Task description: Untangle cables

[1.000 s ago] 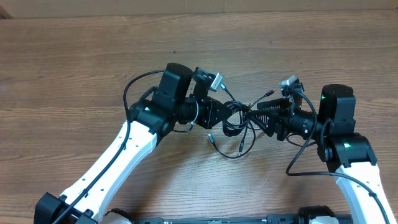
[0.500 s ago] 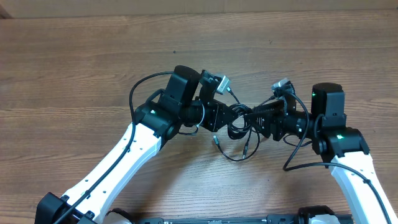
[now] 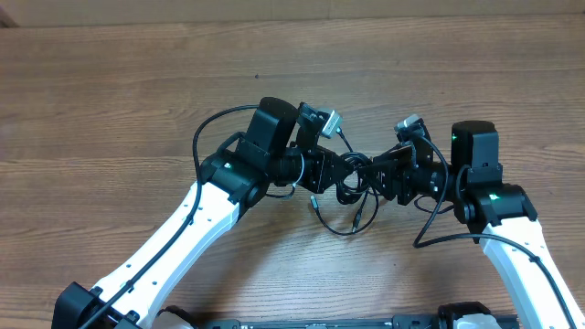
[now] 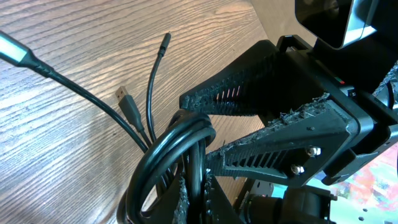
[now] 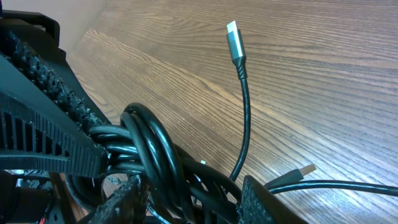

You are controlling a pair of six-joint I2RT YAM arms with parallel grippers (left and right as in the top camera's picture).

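The cables (image 3: 353,190) are a coiled black bundle held up between both grippers, with a loop (image 3: 343,226) hanging above the table. My left gripper (image 3: 345,171) is shut on a strand of the bundle (image 4: 180,134), which is pinched between its fingers (image 4: 198,200). My right gripper (image 3: 377,174) is open, and its two fingers straddle the coil (image 5: 149,146) in the right wrist view (image 5: 186,202). Loose ends stick out: a silvery plug (image 5: 232,36), a USB plug (image 4: 124,97) and a thin barrel tip (image 4: 165,39).
Both arms meet over the middle of a brown wooden table (image 3: 110,100). The left gripper's fingers (image 5: 53,115) fill the left side of the right wrist view. The right gripper's fingers (image 4: 267,124) crowd the left wrist view. Thicker arm wires loop beside each wrist (image 3: 206,137).
The right gripper has moved down a little and now straddles the coil. The left gripper has shifted slightly right. The bundle is more compressed between them.
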